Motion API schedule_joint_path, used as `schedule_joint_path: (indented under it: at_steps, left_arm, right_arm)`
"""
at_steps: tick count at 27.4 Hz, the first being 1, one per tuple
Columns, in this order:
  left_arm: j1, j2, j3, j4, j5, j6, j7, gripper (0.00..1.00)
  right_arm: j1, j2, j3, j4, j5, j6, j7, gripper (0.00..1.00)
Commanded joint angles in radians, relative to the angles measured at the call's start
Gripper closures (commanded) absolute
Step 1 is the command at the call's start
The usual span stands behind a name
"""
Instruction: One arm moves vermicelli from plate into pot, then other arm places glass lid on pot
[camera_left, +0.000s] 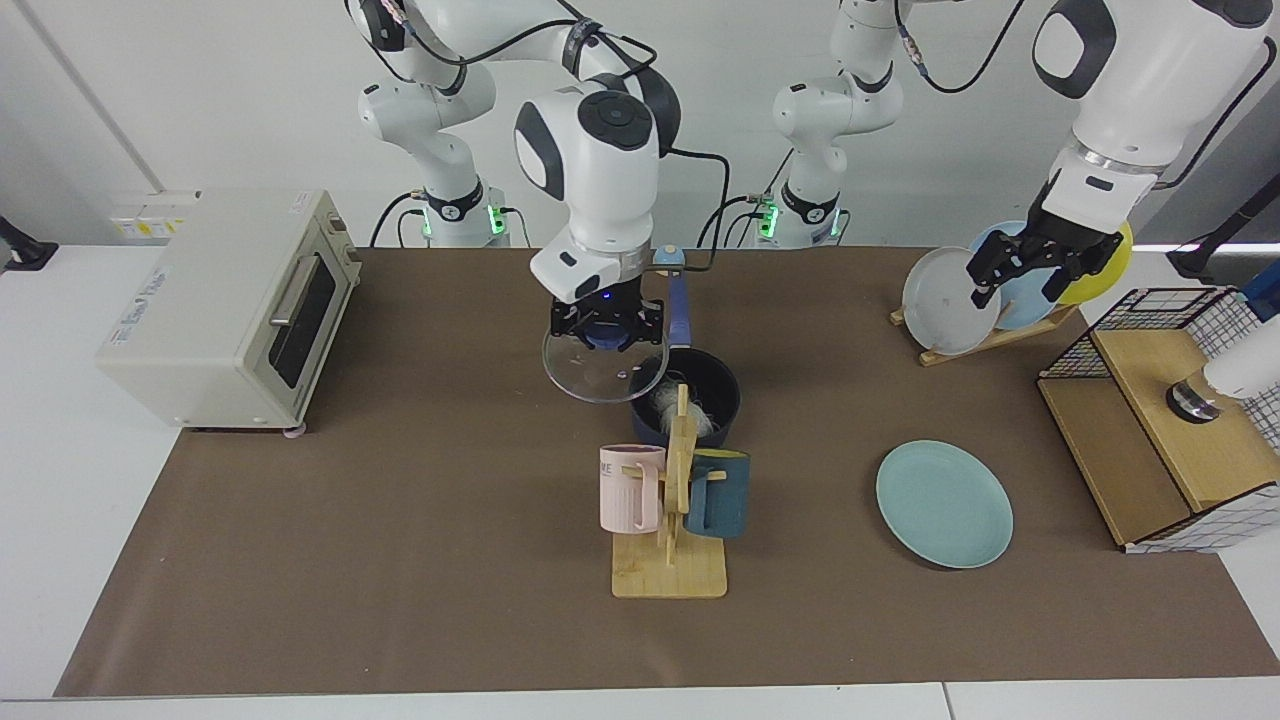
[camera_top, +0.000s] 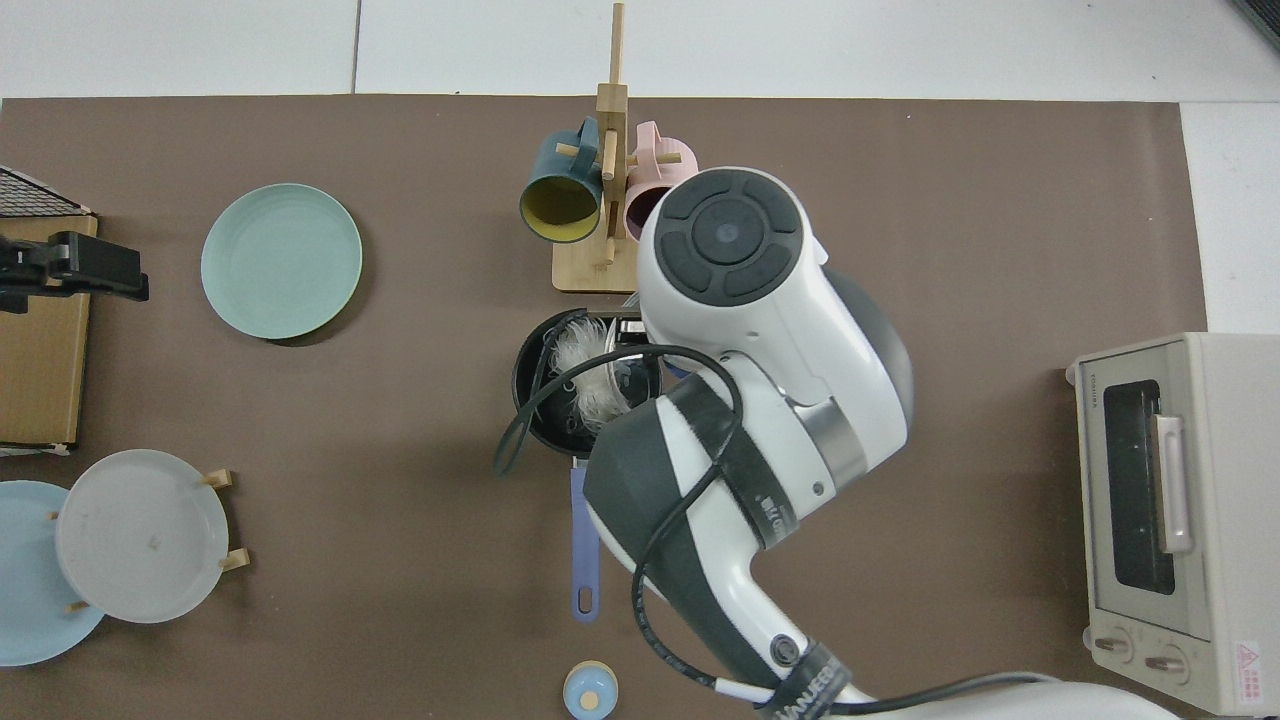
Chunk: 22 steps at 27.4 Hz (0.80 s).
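Facing view, near to far: two mugs, one pink (camera_left: 631, 488) and one dark teal (camera_left: 719, 493), hang on one wooden stand (camera_left: 672, 560) toward the near edge of the brown mat (camera_left: 350, 570), and one light teal plate (camera_left: 944, 503) lies bare toward the mat's wire-basket end. At mid-mat one pot (camera_left: 700, 395) holds the vermicelli (camera_left: 668, 403), and the right gripper (camera_left: 604, 326) is pinched on the blue knob of one glass lid (camera_left: 603, 371), held above the pot's rim, overlapping it only partly. At the far corner three plates stand in one rack (camera_left: 985, 330), white (camera_left: 945, 301), pale blue (camera_left: 1018, 300) and yellow (camera_left: 1100, 270), with the left gripper (camera_left: 1030, 268) raised before them, fingers spread, idle.
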Motion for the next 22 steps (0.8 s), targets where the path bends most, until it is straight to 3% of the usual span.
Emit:
schedule_joint_path:
  at_steps: [1, 11, 22]
  left_arm:
    - [-0.044, -0.031, 0.04, -0.051, -0.011, 0.006, 0.014, 0.0]
    - [-0.031, -0.029, 0.015, -0.049, -0.009, 0.006, 0.01, 0.0]
    - [0.04, -0.029, -0.046, -0.045, 0.0, 0.002, 0.01, 0.0]
  right_arm:
    - [0.033, 0.032, -0.002, -0.012, -0.028, 0.068, 0.099, 1.0]
    - [0.076, 0.096, -0.001, -0.015, -0.02, 0.163, 0.14, 1.0]
    - [0.11, 0.132, -0.002, -0.05, -0.026, 0.241, 0.177, 1.0]
